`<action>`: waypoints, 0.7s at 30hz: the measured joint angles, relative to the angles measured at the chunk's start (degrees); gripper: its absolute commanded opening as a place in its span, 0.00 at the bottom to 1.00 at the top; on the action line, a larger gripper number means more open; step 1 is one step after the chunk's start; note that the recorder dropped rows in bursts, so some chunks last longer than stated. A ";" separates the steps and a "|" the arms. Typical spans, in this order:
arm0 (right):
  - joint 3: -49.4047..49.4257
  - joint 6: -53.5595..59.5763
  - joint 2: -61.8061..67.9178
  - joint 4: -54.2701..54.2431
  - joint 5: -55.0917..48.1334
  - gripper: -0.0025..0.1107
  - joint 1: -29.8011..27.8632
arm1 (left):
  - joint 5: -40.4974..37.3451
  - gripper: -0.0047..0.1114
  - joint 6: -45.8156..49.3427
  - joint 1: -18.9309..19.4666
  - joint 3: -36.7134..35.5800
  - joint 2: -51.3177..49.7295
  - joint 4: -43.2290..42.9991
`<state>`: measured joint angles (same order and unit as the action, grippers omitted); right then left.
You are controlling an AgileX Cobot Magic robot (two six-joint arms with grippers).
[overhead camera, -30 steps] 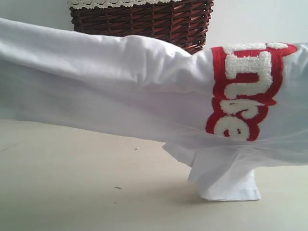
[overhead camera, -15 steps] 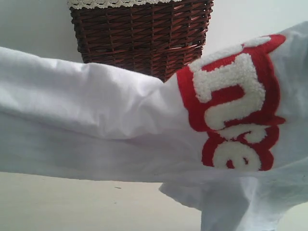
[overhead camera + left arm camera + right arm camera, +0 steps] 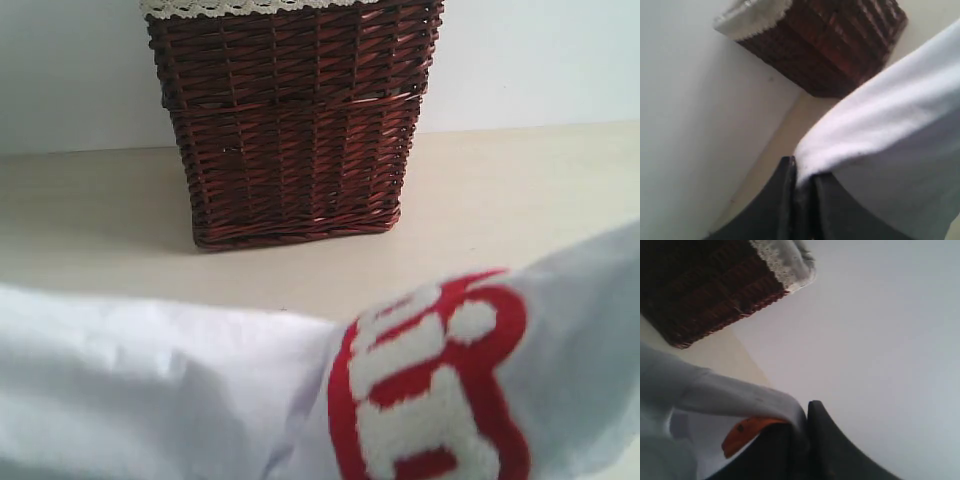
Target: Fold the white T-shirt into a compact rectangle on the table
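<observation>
Standing on the table [image 3: 520, 200], the lace-lined wicker basket [image 3: 295, 130] hides its inside.

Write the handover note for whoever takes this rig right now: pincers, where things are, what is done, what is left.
Left pincer: shut on an edge of the white T-shirt.
Right pincer: shut on the shirt's neckline, beside the red edge of the lettering.
Shirt: stretched between both pincers across the front of the table, red-outlined lettering toward the right arm. The wicker basket stands behind it, apart.
Done: both grips taken. No finished fold shows.
Left: lay the shirt flat, fold it into a compact rectangle, release.
</observation>
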<state>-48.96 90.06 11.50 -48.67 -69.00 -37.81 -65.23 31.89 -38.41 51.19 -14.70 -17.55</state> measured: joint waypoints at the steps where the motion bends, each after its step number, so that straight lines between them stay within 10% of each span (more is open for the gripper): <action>1: 0.00 -1.88 -0.37 0.57 -1.01 0.02 0.00 | -1.87 0.04 -0.12 0.85 -0.72 -0.01 1.65; 12: 0.00 -7.74 2.03 1.12 2.30 0.02 0.00 | 6.14 0.04 -5.29 3.48 -13.00 -4.14 5.60; 21: -2.52 -2.56 4.14 -11.09 9.88 0.02 0.00 | 11.77 0.04 -4.68 3.48 -8.33 -6.57 11.81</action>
<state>-51.48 87.49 15.64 -59.77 -59.11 -37.81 -53.46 27.20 -34.93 42.86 -21.28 -5.74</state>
